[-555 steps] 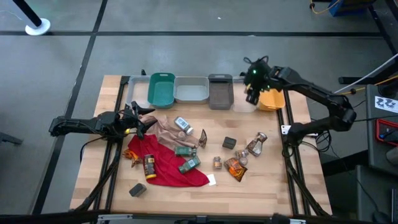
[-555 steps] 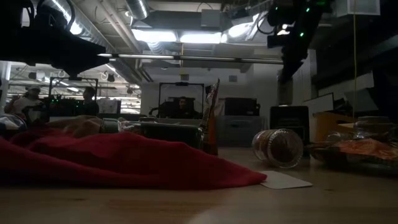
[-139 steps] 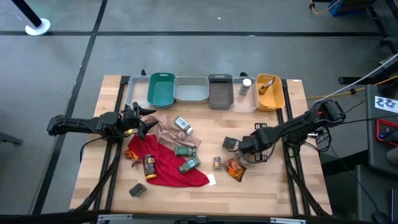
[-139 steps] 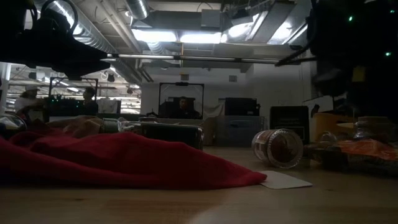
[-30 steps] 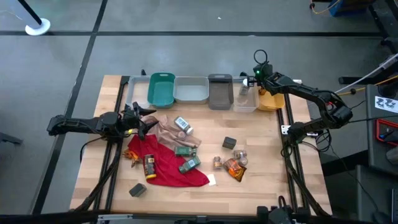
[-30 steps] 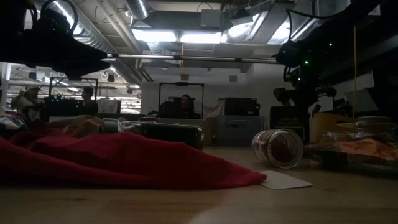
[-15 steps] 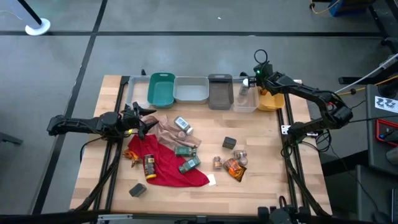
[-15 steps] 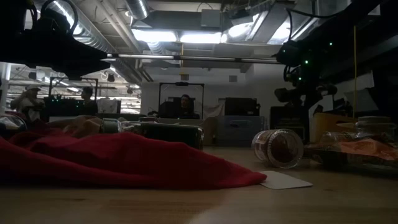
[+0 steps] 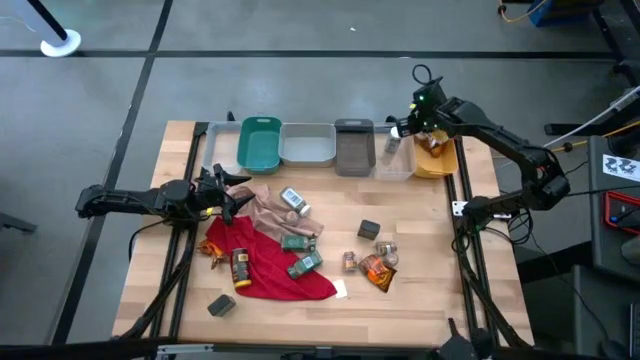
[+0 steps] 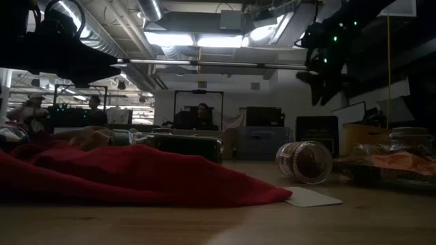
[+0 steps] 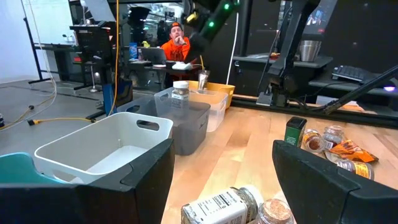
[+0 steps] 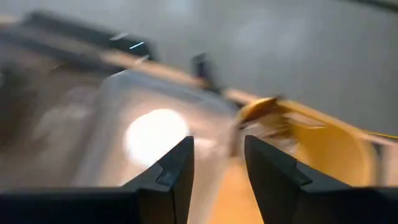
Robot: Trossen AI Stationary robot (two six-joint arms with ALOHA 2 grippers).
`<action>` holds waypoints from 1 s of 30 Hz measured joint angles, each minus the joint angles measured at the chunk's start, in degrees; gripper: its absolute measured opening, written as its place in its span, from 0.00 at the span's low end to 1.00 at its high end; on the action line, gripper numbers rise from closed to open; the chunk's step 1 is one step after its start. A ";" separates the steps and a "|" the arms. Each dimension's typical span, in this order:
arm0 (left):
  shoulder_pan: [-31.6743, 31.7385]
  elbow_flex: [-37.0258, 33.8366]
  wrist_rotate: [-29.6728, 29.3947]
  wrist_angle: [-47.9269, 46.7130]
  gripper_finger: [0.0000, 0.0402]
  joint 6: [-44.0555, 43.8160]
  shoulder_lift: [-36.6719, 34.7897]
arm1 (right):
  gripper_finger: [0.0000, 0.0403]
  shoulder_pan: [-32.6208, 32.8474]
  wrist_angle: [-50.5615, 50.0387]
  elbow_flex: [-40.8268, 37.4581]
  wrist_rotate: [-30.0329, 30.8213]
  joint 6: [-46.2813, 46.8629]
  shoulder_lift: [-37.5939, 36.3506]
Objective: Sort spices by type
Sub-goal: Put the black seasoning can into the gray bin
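The right gripper (image 9: 424, 105), fingers a little apart and holding nothing, is moving away from the packet it just dropped in the yellow bin, so another spice is sorted.

2 dark arms (image 9: 500, 140), green LEDs

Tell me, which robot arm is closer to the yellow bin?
The right one. Its pincer hangs over the yellow bin at the table's back edge. The left pincer waits far off, beside the cloths.
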 joint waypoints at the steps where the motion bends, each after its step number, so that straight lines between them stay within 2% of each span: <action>1: -0.01 0.02 -0.01 -0.01 0.64 0.00 0.00 | 0.35 0.44 -1.70 1.05 -3.02 -0.54 0.00; 4: -0.02 0.02 0.00 -0.02 0.64 0.00 0.00 | 0.35 2.74 -6.24 2.98 -7.22 -0.92 0.00; 12: -0.02 0.02 0.00 -0.02 0.64 0.02 0.00 | 0.35 15.46 -12.81 3.68 -7.41 -2.40 0.02; 22: -0.01 0.00 0.00 -0.01 0.64 0.00 0.00 | 0.35 34.38 -13.09 3.68 -9.02 -2.35 0.04; 30: -0.01 0.02 0.00 -0.01 0.64 0.00 0.00 | 0.35 45.82 -12.27 3.64 -9.07 -2.33 0.39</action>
